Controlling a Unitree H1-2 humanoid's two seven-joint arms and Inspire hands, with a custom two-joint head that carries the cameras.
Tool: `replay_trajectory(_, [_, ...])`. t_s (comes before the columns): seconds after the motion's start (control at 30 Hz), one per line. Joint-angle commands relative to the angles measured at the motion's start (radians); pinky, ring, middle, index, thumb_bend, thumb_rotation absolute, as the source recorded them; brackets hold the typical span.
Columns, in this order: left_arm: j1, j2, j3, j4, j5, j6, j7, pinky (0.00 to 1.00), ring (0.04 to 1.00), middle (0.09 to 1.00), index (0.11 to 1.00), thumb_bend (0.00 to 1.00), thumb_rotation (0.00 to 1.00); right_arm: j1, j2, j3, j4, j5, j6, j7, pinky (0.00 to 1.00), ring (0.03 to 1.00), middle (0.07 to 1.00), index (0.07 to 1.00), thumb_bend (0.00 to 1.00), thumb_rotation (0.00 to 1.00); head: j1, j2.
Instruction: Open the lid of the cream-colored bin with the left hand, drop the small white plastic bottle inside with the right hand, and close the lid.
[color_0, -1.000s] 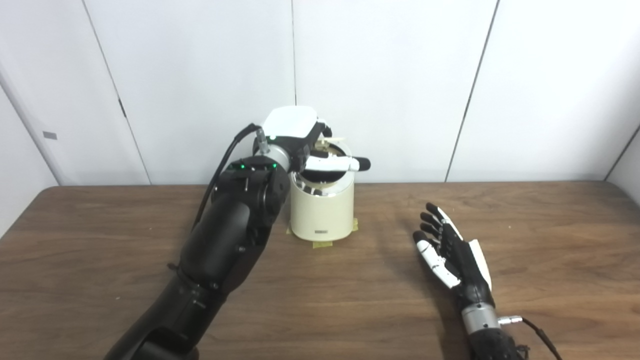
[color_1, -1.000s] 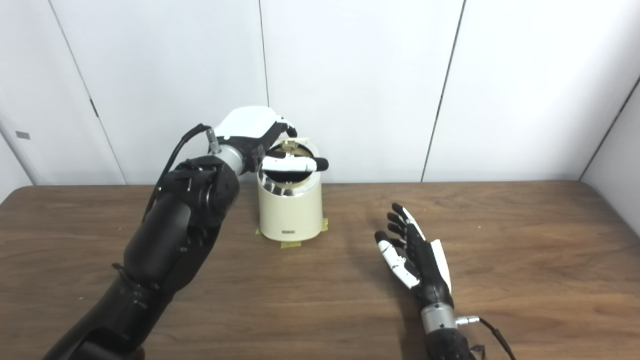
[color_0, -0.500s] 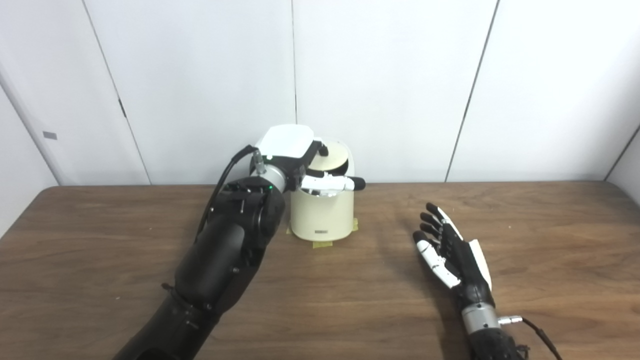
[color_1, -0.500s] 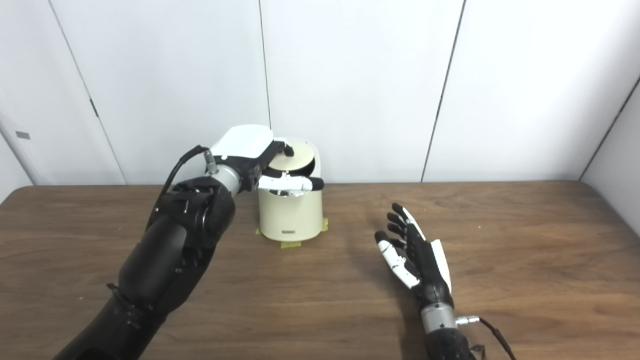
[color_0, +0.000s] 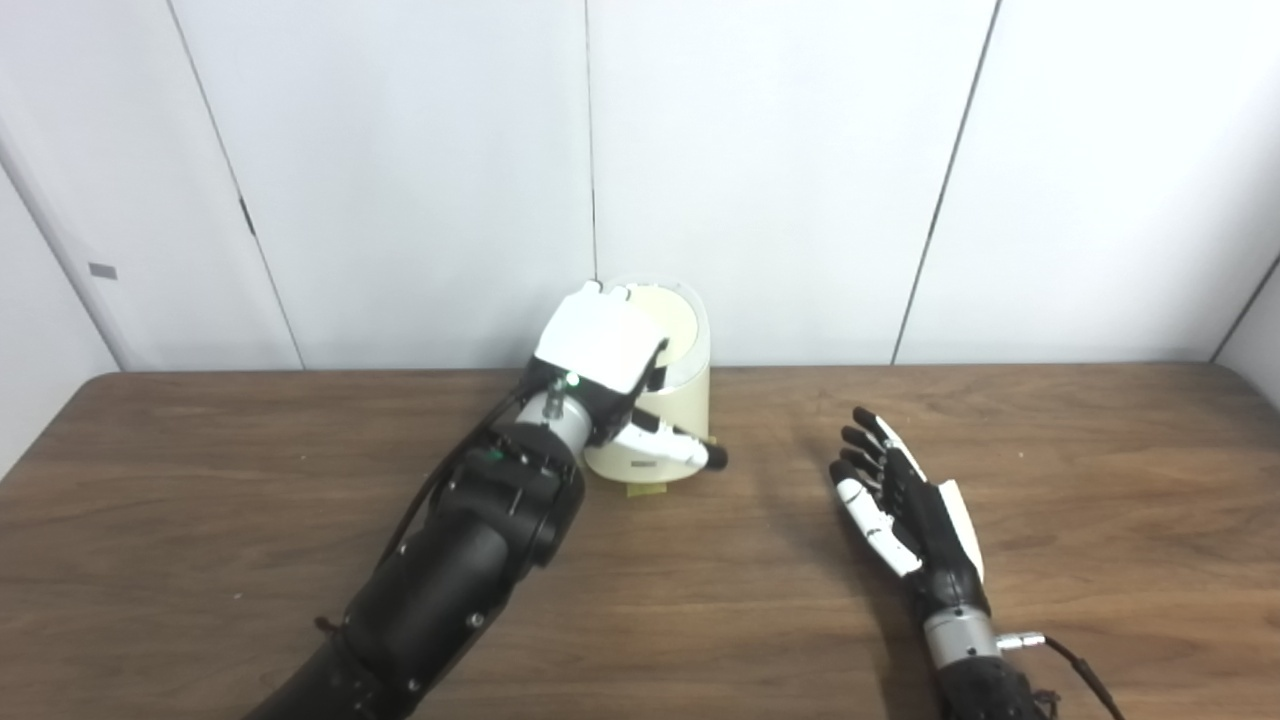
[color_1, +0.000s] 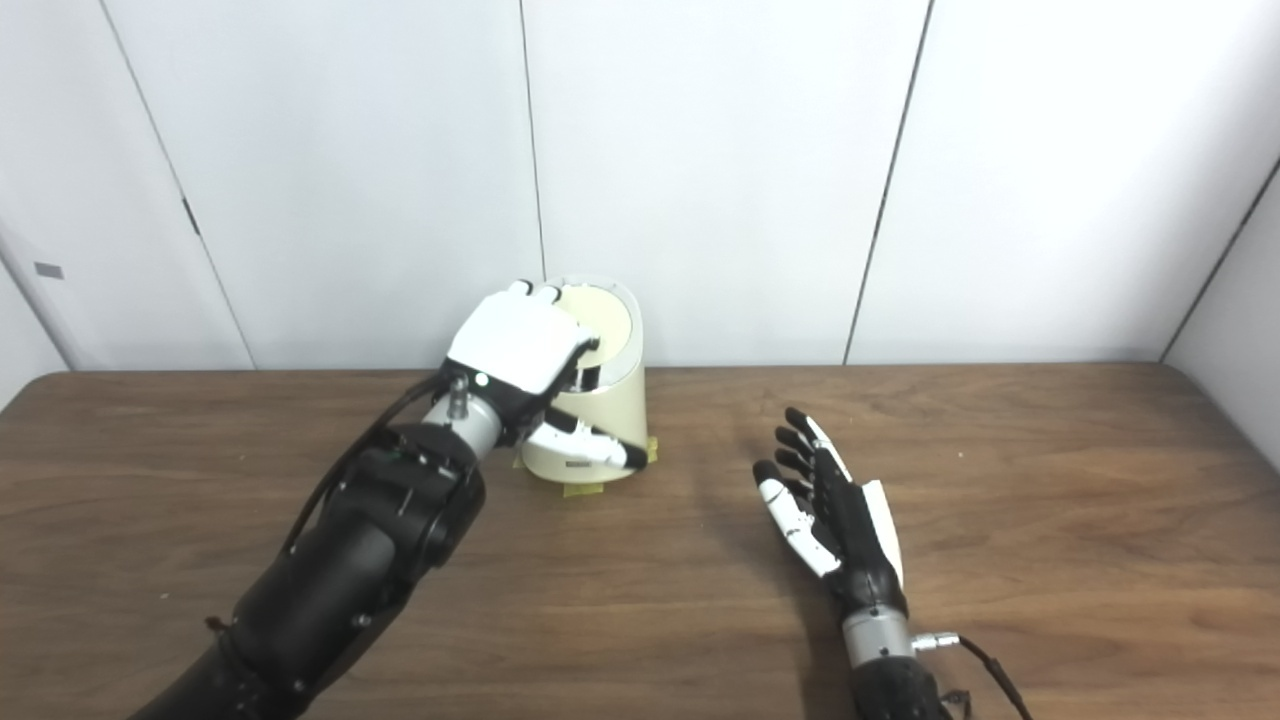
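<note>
Cream-coloured and round, the bin (color_1: 600, 420) stood toward the far side of the brown wooden table (color_1: 1050, 520), close to the white panelled wall (color_1: 700, 150), with scraps of yellowish tape (color_1: 580, 488) showing at its foot. Its lid (color_1: 603, 318) lay flat on top, closed. The left hand (color_1: 525, 350) rested over the near left part of the lid, its white back turned up, fingers (color_1: 530, 290) reaching onto the lid's far rim and the thumb (color_1: 590, 447) stretched down and to the right across the front of the bin. It gripped nothing that I could make out (whether the fingers pressed the lid or merely lay on it, I could not tell). The black left forearm (color_1: 350, 550) ran back to the near left corner.

The right hand (color_1: 830, 510) hung well apart to the right, above the table, fingers spread and pointing away, empty. The small white bottle was nowhere in sight on the table, and the closed lid hid the bin's inside.
</note>
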Motion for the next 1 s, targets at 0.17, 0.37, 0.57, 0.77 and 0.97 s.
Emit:
replay_trajectory(0.17, [0.018, 0.003, -0.002, 0.032, 0.037, -0.053, 0.022, 1.00, 0.993, 0.876, 0.846, 1.00, 1.00, -0.012, 0.010, -0.001, -0.011, 0.009, -0.009, -0.005, 0.77, 0.849, 0.876, 0.905, 0.19, 0.69, -0.003, 0.000])
replay_trajectory(0.37, [0.033, -0.012, 0.020, 0.047, 0.026, -0.049, 0.019, 1.00, 0.976, 0.871, 0.837, 1.00, 1.00, -0.012, 0.011, -0.001, -0.022, 0.004, 0.011, -0.005, 0.77, 0.849, 0.879, 0.907, 0.19, 0.72, -0.003, 0.000])
replay_trajectory(0.57, [0.033, -0.021, 0.037, 0.037, 0.016, -0.055, 0.005, 1.00, 0.961, 0.863, 0.830, 1.00, 1.00, -0.013, 0.008, 0.001, -0.021, 0.004, 0.010, -0.003, 0.78, 0.854, 0.882, 0.910, 0.19, 0.72, 0.000, -0.001])
replay_trajectory(0.77, [0.057, -0.040, 0.068, 0.027, -0.016, -0.061, 0.130, 1.00, 0.909, 0.824, 0.798, 0.99, 1.00, -0.013, 0.008, -0.001, -0.013, 0.012, 0.000, -0.001, 0.78, 0.856, 0.883, 0.910, 0.19, 0.71, 0.001, -0.002])
replay_trajectory(0.97, [0.116, -0.137, 0.156, 0.024, -0.069, 0.018, 0.340, 1.00, 0.991, 0.989, 0.992, 0.86, 1.00, -0.014, 0.005, 0.002, -0.006, 0.004, -0.003, -0.004, 0.76, 0.851, 0.879, 0.905, 0.18, 0.69, 0.003, -0.003])
